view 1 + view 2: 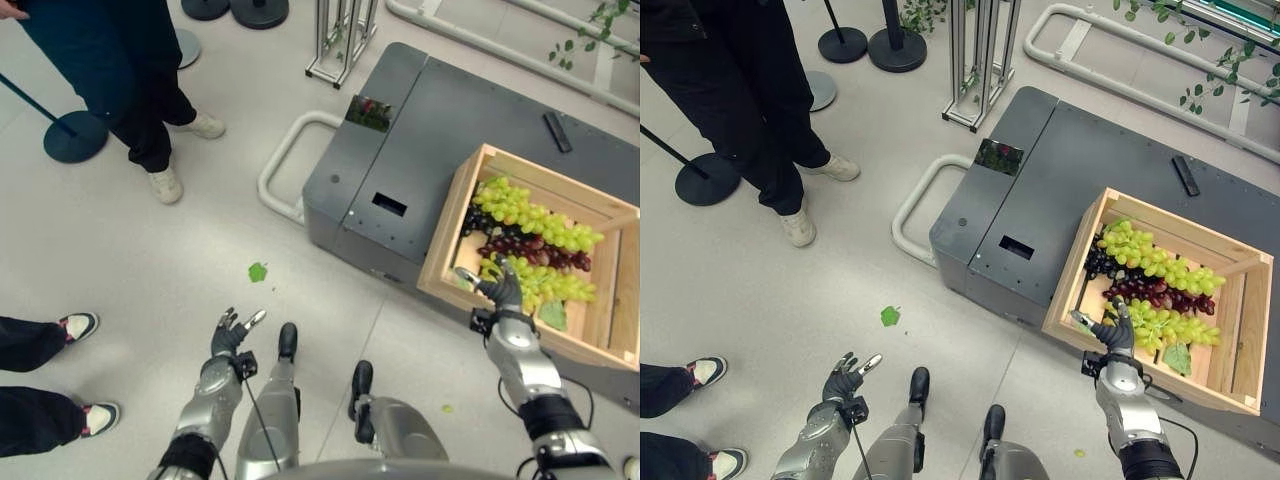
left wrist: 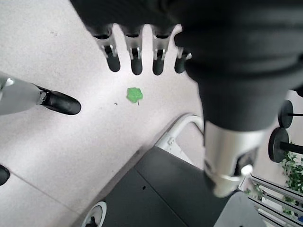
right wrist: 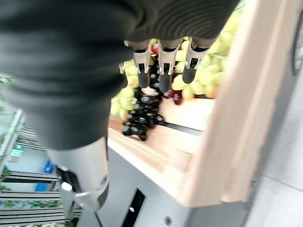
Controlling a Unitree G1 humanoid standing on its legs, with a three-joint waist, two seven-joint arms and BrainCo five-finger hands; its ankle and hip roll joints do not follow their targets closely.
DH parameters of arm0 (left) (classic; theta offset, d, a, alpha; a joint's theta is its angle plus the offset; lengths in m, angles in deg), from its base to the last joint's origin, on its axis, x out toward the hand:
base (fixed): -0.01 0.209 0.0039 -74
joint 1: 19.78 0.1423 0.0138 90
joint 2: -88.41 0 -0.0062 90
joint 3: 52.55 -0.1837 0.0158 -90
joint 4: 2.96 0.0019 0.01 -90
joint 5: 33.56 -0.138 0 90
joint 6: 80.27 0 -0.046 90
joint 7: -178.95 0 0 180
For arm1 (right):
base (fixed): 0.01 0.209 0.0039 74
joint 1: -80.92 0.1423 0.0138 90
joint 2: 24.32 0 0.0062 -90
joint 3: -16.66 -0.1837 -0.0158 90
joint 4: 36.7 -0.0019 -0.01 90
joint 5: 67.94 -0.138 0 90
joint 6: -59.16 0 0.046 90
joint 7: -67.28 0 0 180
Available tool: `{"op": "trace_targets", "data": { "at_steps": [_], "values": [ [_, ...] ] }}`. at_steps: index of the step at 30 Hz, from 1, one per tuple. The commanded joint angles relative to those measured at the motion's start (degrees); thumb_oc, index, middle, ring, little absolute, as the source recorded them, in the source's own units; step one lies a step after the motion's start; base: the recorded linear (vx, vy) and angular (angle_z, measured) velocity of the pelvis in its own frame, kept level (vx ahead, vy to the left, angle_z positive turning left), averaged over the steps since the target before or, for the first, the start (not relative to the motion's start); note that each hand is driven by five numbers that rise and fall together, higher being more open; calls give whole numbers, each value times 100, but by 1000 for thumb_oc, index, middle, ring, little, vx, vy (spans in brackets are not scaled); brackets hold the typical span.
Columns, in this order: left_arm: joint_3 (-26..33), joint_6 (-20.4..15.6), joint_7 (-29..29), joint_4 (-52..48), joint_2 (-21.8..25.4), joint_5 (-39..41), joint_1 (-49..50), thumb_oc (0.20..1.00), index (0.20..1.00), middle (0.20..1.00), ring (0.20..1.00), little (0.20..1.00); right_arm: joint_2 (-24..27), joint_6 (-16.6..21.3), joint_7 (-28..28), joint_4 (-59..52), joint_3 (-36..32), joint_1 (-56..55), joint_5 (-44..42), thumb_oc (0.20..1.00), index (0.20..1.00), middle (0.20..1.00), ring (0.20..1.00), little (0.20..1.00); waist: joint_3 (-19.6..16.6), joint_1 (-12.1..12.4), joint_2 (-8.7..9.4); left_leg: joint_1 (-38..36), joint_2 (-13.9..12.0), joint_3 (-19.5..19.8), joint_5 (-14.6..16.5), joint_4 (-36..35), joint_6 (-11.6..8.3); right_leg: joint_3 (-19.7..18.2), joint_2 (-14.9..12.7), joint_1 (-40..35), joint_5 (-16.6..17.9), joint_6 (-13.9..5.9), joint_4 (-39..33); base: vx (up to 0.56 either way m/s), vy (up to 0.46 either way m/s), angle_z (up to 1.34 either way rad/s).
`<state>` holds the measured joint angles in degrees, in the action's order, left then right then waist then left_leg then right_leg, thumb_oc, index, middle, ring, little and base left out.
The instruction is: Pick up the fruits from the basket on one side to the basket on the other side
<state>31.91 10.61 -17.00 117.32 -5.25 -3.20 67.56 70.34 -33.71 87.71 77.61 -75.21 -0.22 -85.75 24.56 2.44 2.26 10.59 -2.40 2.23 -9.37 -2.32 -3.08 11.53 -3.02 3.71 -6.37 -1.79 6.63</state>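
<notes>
Right hand: hovering over the near rim of the wooden crate, fingers straight and spread, thumb apart, holding nothing.
Left hand: hanging low over the floor, fingers relaxed and spread, holding nothing.
Green grapes: lying in bunches inside the crate, more of them just past the right hand.
Dark red grapes: lying between the green bunches.
Black grapes: sitting at the crate's left end, beside the green ones.
Crate: resting on the grey worktop, lined up with its edges.
Green leaf: lying on the floor ahead of the left hand.
Person: standing on the floor at far left.
</notes>
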Motion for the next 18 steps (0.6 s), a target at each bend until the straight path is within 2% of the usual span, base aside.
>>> {"op": "trace_targets", "data": {
  "at_steps": [1, 10, 18],
  "values": [
    [201, -252, -74, -462, 171, 29, -182, 1000, 1000, 1000, 1000, 1000, 186, 181, 80, -97, -156, 126, -246, 1000, 1000, 1000, 1000, 1000, -222, 31, 254, -204, -157, 180, 1173, 781, -205, -377, -750, 275, 166, -699, -124, 0, 0, 0],
    [169, -209, -162, -588, 140, -77, -171, 1000, 1000, 1000, 1000, 1000, 246, 203, 110, -37, -204, 98, -343, 1000, 1000, 1000, 1000, 1000, -170, 16, 227, -198, -105, 182, 1234, 878, -197, -371, -774, 317, 97, -685, 35, 9, -2, 0],
    [129, -135, -208, -613, 142, -54, -122, 1000, 1000, 1000, 1000, 1000, 469, 62, 250, 146, -314, 192, -179, 1000, 1000, 1000, 1000, 1000, -217, 13, 158, -221, -94, 167, 1275, 904, -201, -362, -800, 314, 64, -704, 81, 9, -2, 0]
  ]
}}
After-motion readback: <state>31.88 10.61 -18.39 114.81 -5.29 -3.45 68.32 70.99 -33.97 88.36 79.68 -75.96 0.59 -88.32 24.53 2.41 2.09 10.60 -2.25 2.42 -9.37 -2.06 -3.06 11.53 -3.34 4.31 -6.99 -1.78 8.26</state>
